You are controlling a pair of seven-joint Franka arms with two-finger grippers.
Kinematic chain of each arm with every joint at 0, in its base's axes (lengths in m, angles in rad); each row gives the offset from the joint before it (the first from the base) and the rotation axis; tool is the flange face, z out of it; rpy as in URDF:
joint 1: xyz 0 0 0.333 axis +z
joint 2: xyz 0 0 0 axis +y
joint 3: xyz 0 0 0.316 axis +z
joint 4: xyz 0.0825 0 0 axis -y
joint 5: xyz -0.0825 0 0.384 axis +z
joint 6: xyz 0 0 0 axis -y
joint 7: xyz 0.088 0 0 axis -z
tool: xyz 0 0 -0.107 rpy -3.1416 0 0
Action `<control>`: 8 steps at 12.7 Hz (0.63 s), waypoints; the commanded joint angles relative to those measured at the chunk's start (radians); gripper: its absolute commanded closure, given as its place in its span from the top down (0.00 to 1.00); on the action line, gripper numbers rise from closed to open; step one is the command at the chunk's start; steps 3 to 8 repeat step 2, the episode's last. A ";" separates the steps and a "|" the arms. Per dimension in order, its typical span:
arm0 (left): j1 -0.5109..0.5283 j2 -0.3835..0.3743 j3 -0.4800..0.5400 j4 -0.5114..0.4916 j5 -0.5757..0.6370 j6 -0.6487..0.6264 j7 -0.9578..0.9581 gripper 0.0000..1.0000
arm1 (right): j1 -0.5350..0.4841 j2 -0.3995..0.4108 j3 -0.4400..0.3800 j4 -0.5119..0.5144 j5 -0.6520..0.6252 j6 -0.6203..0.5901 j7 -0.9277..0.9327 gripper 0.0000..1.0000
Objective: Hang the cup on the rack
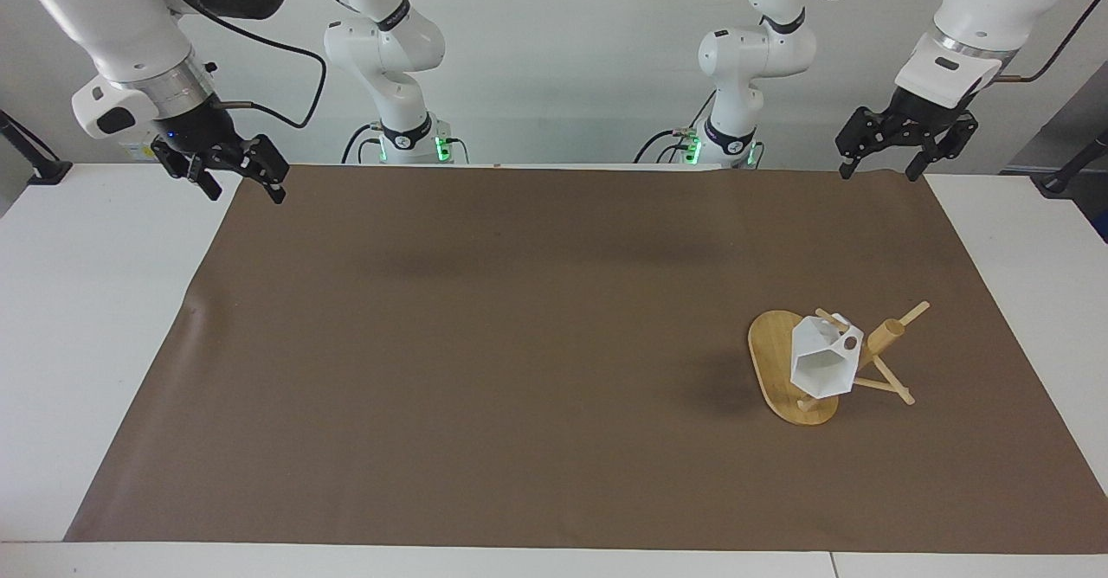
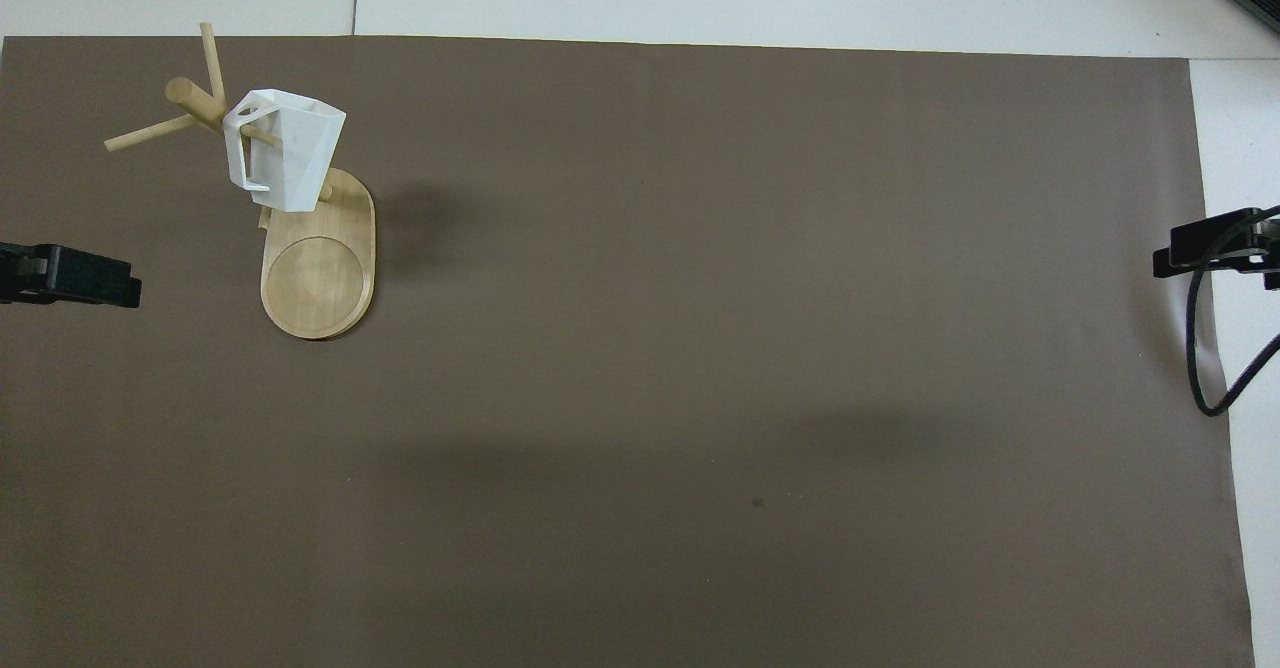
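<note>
White cup (image 1: 821, 365) is hanging by its handle on a peg of the bamboo rack (image 1: 783, 369), which is standing on the brown mat (image 1: 485, 344) toward the left arm's end. Left gripper (image 1: 879, 163) and right gripper (image 1: 245, 187) are hovering open and empty by the middle of the mat's left and right edges.

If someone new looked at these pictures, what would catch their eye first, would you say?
Probably the white cup hanging on a peg of the bamboo rack, toward the left arm's end of the brown mat. Next, the left gripper and right gripper, both open and empty by the middle of the mat's left and right edges.
</note>
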 commanded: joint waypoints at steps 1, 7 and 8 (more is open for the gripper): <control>-0.009 -0.016 0.006 -0.022 -0.010 0.015 0.008 1.00 | -0.002 -0.025 0.003 -0.028 -0.001 0.002 -0.013 1.00; -0.009 -0.016 0.006 -0.022 -0.010 0.014 0.003 1.00 | -0.002 -0.025 0.003 -0.028 -0.001 0.002 -0.013 1.00; -0.009 -0.016 0.006 -0.022 -0.010 0.014 0.003 1.00 | -0.002 -0.025 0.003 -0.028 -0.001 0.002 -0.013 1.00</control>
